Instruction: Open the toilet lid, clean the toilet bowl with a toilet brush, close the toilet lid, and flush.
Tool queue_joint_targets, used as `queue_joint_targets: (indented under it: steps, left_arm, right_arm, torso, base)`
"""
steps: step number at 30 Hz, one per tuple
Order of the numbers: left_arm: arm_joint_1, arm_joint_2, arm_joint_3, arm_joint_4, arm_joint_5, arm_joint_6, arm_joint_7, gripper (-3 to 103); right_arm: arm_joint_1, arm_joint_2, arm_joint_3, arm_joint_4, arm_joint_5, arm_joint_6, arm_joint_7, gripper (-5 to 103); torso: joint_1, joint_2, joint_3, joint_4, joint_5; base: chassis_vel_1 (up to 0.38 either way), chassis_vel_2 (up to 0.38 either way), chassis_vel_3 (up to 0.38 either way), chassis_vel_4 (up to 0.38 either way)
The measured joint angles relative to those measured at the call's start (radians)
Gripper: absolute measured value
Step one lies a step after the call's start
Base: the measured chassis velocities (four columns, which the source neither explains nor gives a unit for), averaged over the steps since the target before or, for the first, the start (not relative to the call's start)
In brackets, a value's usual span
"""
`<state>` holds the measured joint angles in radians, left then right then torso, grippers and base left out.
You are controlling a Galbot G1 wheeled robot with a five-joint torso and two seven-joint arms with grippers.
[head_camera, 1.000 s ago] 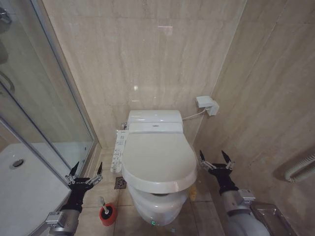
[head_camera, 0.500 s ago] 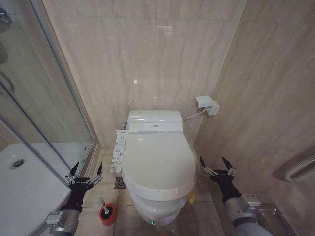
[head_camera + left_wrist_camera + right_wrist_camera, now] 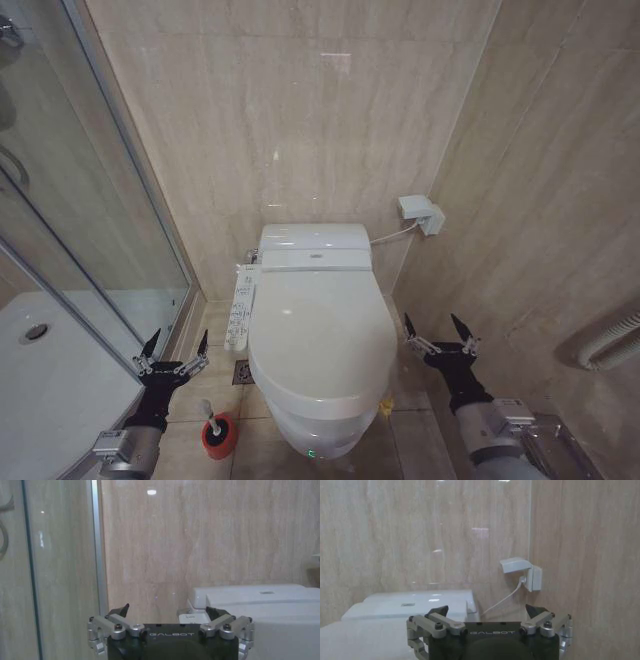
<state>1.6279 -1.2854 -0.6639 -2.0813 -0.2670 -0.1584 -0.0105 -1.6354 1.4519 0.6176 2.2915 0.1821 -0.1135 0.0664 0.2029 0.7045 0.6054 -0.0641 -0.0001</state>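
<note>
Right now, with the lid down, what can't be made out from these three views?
- Bowl inside: hidden under the shut lid in the head view, so stains can't be judged.
- Brush head: sunk in its red holder, head view.
- Button panel labels: too small, head view.
- Right tool and left tool: both open; wrist views cut off each tool's body at the edge.

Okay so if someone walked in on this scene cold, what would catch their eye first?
Most likely the white toilet in the middle against the beige tiled wall, its toilet lid shut. Next, the two grippers either side of it, the left gripper by the glass shower door and the right gripper near the side wall, both with fingers spread open and holding nothing. A red-cupped toilet brush stands on the floor at front left.
</note>
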Motion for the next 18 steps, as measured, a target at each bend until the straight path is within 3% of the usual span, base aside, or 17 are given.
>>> queue_joint_targets:
  steps: [11, 18]
  left_arm:
    - [0.000, 0.000, 0.000, 0.000, 0.000, 0.000, 0.000, 100]
    - [0.000, 0.000, 0.000, 0.000, 0.000, 0.000, 0.000, 100]
  right_arm:
    - [0.147, 0.019, -0.010, -0.201, -0.006, 0.081, -0.026, 100]
    - [0.183, 0.018, -0.010, -0.230, 0.014, 0.089, -0.027, 100]
  torso:
    - [0.000, 0.000, 0.000, 0.0000, 0.0001]
    - [0.000, 0.000, 0.000, 0.0000, 0.0001]
  base:
    - [0.000, 0.000, 0.000, 0.000]
    - [0.000, 0.000, 0.000, 0.000]
